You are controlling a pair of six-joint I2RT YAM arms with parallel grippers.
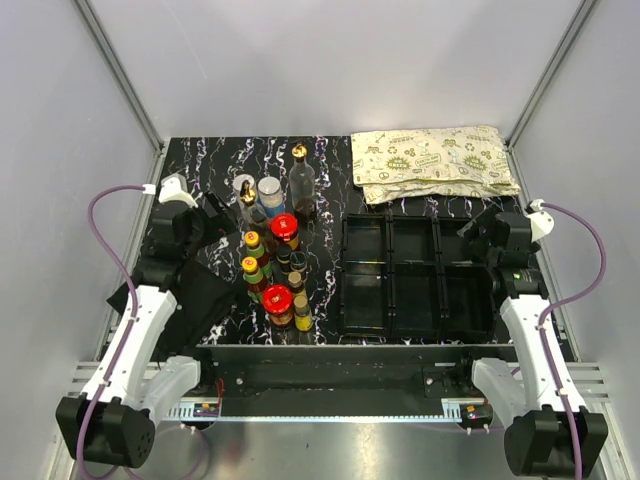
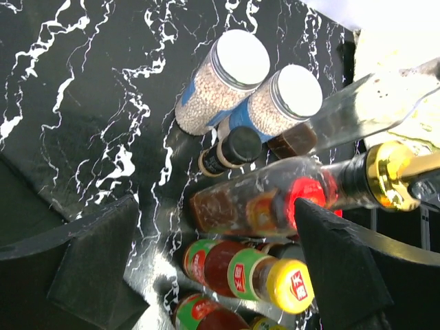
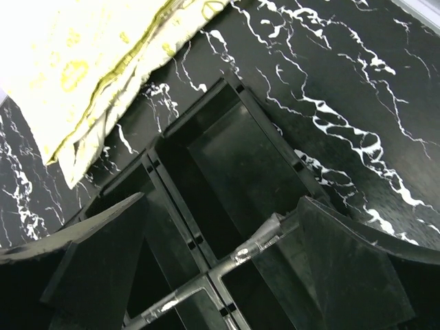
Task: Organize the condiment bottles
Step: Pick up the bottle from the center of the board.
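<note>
Standing at the arms' end of the black marbled table (image 1: 200, 160), the first thing I see is a tight huddle of bottles (image 1: 272, 262) left of centre. A red-lidded jar (image 1: 277, 297) stands at its near end. Behind it come slim yellow-capped sauces (image 1: 251, 265) on the left and black-capped bottles (image 1: 291, 260) on the right, all upright and packed close. A second red lid sits further back. The left fingers (image 2: 96, 268) are spread wide with nothing clamped, hanging at the huddle's left side. From the wrist, the yellow caps lie in the gap between the two fingers. A clear glass bottle with a gold spout (image 2: 275, 199) crosses just past the tips, its neck close by one finger, though I cannot tell if they touch. Beyond it stand a small black-capped bottle and two grey-lidded shakers (image 2: 240, 58), side by side. A second gold-spouted bottle (image 1: 301, 178) stands furthest back. To the right, well apart from every bottle, lies a black compartment tray (image 1: 344, 270). The right fingers (image 3: 350, 268) are also spread and hold nothing. They hang above the tray's dividers at its far right corner. A cream bag with green print (image 1: 435, 165) lies flat at the far edge behind the tray.
</note>
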